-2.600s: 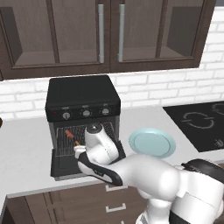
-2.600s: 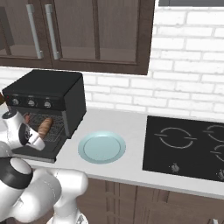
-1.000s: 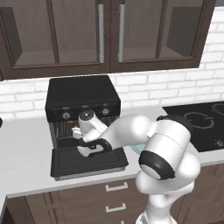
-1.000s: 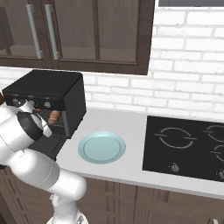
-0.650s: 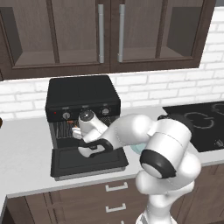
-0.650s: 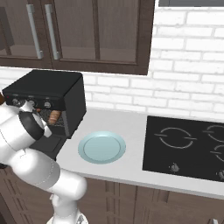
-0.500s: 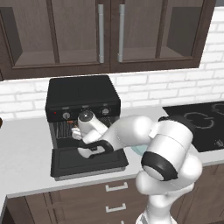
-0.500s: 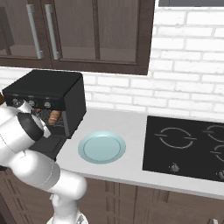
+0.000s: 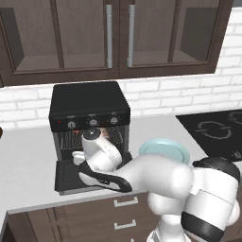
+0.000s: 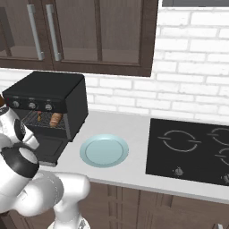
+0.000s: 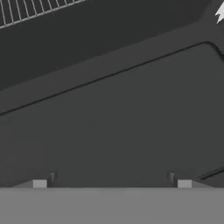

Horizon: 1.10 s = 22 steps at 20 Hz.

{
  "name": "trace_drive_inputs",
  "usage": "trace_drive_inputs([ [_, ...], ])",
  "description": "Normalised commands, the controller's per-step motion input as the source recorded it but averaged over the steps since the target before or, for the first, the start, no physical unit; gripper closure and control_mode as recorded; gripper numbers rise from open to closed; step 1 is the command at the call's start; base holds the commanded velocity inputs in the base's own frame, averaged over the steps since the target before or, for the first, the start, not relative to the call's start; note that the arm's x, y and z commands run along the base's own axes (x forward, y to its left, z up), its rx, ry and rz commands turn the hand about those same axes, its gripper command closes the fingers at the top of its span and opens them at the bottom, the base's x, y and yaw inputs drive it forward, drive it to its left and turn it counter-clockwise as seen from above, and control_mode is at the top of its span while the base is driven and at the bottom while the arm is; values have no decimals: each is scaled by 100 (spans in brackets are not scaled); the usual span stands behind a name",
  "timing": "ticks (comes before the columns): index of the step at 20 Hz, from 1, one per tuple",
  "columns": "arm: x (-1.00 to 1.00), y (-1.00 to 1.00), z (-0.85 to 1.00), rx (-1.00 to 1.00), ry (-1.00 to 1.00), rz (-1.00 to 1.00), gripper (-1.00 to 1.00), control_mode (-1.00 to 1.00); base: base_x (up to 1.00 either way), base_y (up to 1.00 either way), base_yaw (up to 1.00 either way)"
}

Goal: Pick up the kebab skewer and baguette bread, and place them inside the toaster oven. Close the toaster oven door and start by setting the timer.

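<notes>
The black toaster oven (image 9: 90,105) (image 10: 49,91) stands on the counter with its door (image 9: 65,177) (image 10: 50,149) dropped flat. On the wire rack inside lie the kebab skewer (image 9: 74,137) (image 10: 39,117) at the left and the golden-brown baguette bread (image 9: 115,135) (image 10: 55,120) at the right. My gripper (image 9: 75,163) (image 11: 111,181) hangs low over the open door, pointing down at it, open and holding nothing. In the hand view the door's dark glass (image 11: 113,122) is very close, with the rack's wires (image 11: 26,11) at the top left.
A pale blue plate (image 9: 163,150) (image 10: 104,150) lies on the counter right of the oven. A black cooktop (image 9: 212,130) (image 10: 192,150) is farther right. Dark wall cabinets (image 9: 118,35) hang above. My arm crosses in front of the oven's mouth.
My hand has come out of the oven's mouth and sunk a little toward the flat door. The gripper has stayed open. Skewer and bread have not moved.
</notes>
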Motion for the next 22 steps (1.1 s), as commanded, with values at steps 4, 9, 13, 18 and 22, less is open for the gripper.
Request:
trace_drive_inputs([
  [4, -79, 0, -1, 0, 20, 23, -100, -100, 0, 0, 0],
  [9, -44, 10, -27, 0, 13, 22, -100, -100, 0, 0, 0],
  [13, -1, 16, -28, 0, 8, 15, -100, -100, 0, 0, 0],
  [18, 0, 28, -25, 0, 3, 10, -100, -100, 0, 0, 0],
  [22, 5, 24, -35, 0, 1, 7, -100, -100, 0, 0, 0],
])
